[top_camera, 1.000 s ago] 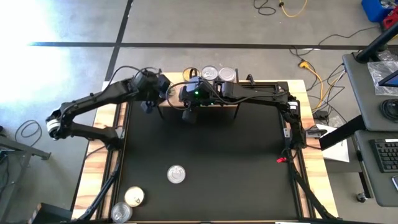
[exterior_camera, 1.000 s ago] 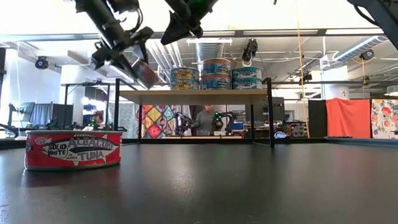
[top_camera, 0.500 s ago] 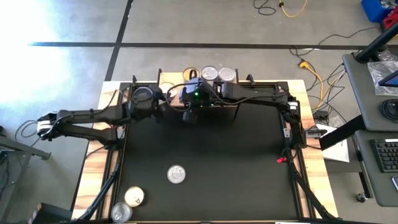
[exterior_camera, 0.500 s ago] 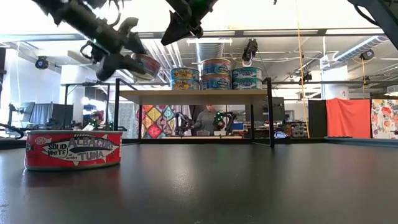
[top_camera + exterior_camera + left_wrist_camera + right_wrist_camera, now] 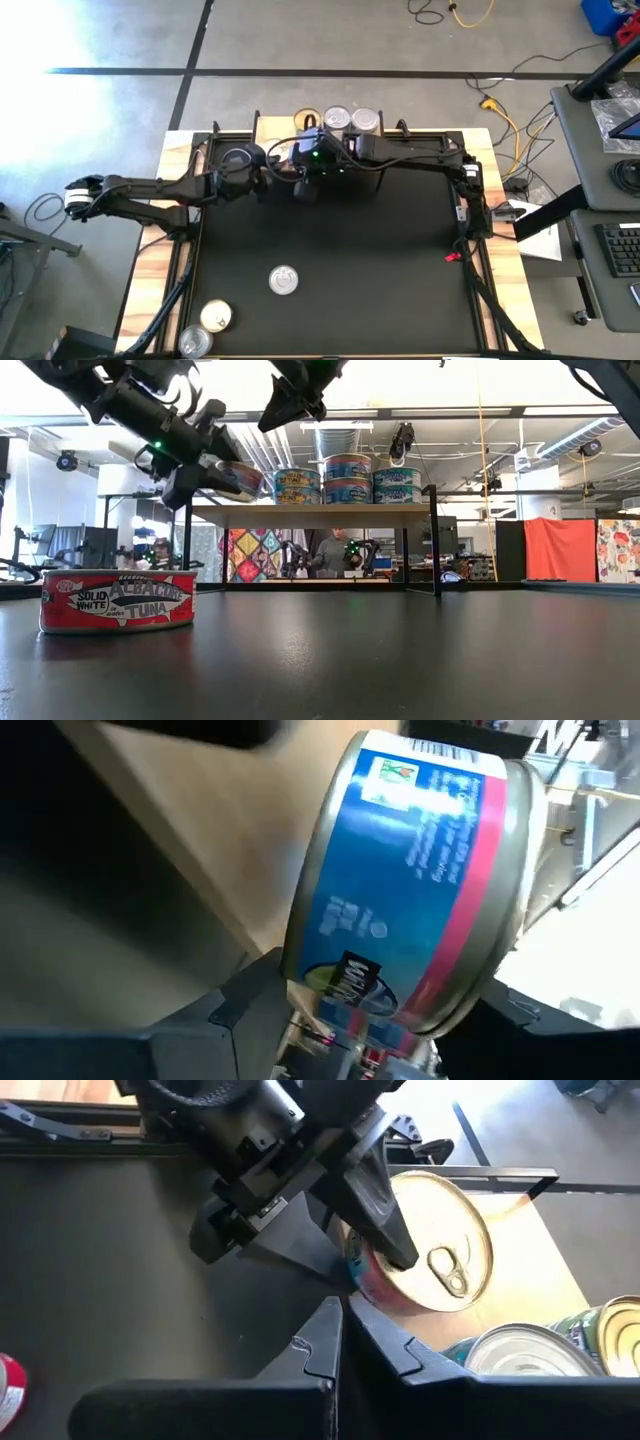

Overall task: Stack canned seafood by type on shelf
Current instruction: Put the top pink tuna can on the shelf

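Black tabletop, wood-rimmed, with a workshop room behind it. At its far edge the left gripper [image 5: 205,460] pinches a gold-lidded blue-and-pink tin [image 5: 425,1255], tilted, level with the left end of the shelf [image 5: 310,513] and just short of the stacks there. The right gripper [image 5: 285,405], fingers pressed together and empty, hovers above the shelf close by.

This looks like the placing step: the tin needs levelling and easing onto the board's bare left end, or onto a matching stack, before the fingers spread.

On the shelf, the low view shows three stacks of two, so six tins [image 5: 348,478], though any behind them would be hidden. Three more wait on the table: a silver-lidded one [image 5: 284,280] mid-table and two by the near left corner [image 5: 216,316], one of them gold-lidded.
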Controlling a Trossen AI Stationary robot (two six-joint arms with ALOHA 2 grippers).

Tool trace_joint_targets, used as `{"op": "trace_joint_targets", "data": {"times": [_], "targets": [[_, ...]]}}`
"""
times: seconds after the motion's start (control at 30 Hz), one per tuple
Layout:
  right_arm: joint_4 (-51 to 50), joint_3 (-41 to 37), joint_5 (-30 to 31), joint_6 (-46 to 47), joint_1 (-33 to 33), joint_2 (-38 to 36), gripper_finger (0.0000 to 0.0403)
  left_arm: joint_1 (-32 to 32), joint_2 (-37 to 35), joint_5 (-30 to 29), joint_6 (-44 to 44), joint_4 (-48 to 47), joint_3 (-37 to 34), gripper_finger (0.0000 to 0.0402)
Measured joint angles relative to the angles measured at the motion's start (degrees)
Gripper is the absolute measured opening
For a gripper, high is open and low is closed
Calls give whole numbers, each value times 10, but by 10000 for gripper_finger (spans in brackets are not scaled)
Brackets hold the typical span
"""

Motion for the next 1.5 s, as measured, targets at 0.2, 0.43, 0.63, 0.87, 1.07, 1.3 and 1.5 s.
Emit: {"op": "trace_joint_targets", "data": {"times": [0.2,0.43,0.63,0.87,1.07,1.3,1.5], "targets": [[-6,0,0,1,5,0,13,0,1,27,0,-4,-1,235],[-5,0,2,10,5,0,13,0,-4,75,26,-3,-1,282],[-8,0,2,23,5,0,13,-1,-29,81,99,-11,-1,303],[-22,0,5,31,10,-8,13,-20,-70,109,253,-168,59,291],[-9,0,14,30,15,-26,13,-43,-23,92,464,-477,238,258],[-12,4,38,50,14,-30,13,3,48,84,644,-564,349,200],[-73,38,74,52,41,-36,13,65,83,195,750,-567,370,138]]}}
